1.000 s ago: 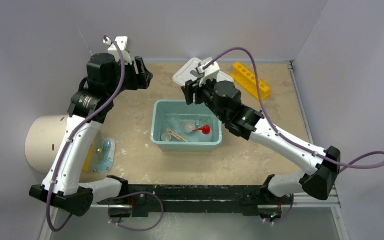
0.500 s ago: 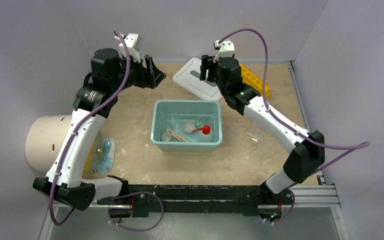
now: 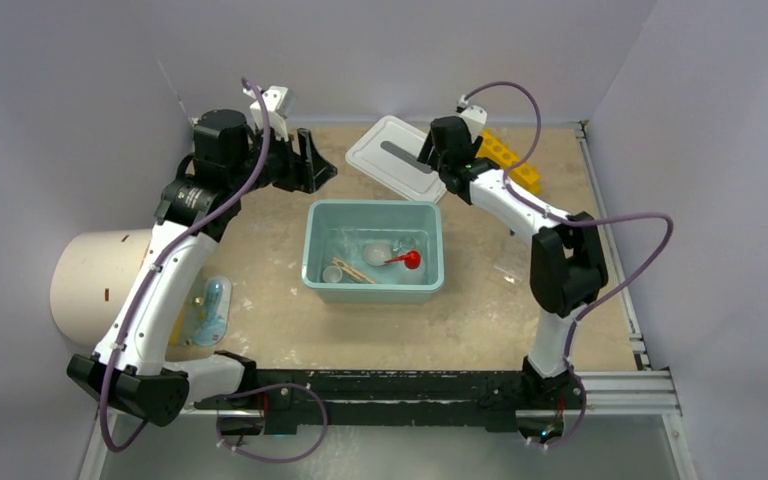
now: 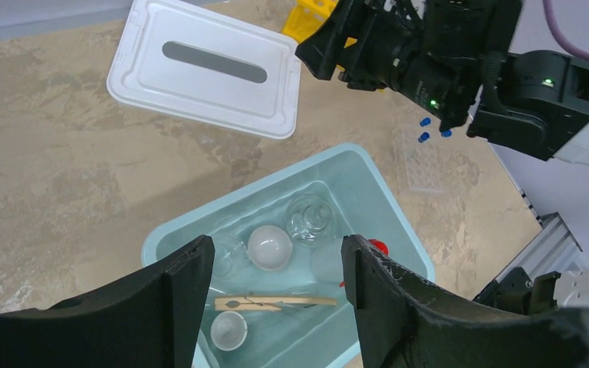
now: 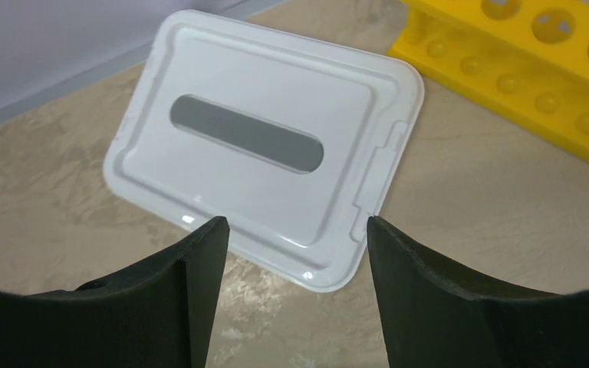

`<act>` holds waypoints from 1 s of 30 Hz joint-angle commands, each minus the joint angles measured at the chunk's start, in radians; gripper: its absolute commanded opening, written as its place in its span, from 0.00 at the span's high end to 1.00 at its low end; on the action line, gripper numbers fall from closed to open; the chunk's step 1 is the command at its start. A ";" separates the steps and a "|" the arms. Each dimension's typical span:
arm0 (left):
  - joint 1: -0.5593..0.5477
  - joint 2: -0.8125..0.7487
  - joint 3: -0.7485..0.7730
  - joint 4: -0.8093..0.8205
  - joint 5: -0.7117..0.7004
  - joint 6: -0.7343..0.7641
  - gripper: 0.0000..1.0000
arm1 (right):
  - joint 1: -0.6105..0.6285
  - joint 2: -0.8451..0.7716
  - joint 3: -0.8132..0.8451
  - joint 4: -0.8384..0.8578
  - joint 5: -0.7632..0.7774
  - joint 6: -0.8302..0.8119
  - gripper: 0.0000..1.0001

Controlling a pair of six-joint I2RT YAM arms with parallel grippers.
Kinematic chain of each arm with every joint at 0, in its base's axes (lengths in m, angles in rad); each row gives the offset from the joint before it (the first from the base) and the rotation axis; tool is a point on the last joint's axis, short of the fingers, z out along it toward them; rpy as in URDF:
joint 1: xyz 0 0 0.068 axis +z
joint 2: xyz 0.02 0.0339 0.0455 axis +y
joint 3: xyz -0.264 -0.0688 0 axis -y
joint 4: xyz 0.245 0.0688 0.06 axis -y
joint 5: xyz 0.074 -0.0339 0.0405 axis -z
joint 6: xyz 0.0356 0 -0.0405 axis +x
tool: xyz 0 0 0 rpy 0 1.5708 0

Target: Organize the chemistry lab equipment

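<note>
The teal tub stands mid-table holding the clear squeeze bottle with the red nozzle, two tiny white bowls, a wooden clothespin and a clear flask. Tiny blue pieces lie on the table beside a clear plate, right of the tub. My left gripper is open and empty, above the tub's far left; it also shows in the left wrist view. My right gripper is open and empty above the near right edge of the white lid.
The white lid lies flat behind the tub. A yellow tube rack stands at the back right. The big cream cylinder sits at the left edge, with a clear tray holding a blue item beside it.
My right arm has swung from over the tub's far edge out to the back, over the lid. My left gripper has shifted a little right, toward the tub.
</note>
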 commanded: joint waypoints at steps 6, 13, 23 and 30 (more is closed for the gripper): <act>-0.002 -0.001 0.002 0.023 0.020 -0.001 0.38 | -0.019 0.138 0.109 -0.075 0.195 0.220 0.34; -0.003 0.023 0.010 0.014 0.012 0.004 0.38 | -0.035 0.252 0.189 -0.135 0.228 0.272 0.34; -0.003 0.050 0.012 0.008 -0.001 0.014 0.38 | -0.053 0.338 0.209 -0.132 0.225 0.297 0.36; -0.003 0.069 0.015 0.010 -0.006 0.017 0.38 | -0.055 0.368 0.215 -0.126 0.215 0.308 0.38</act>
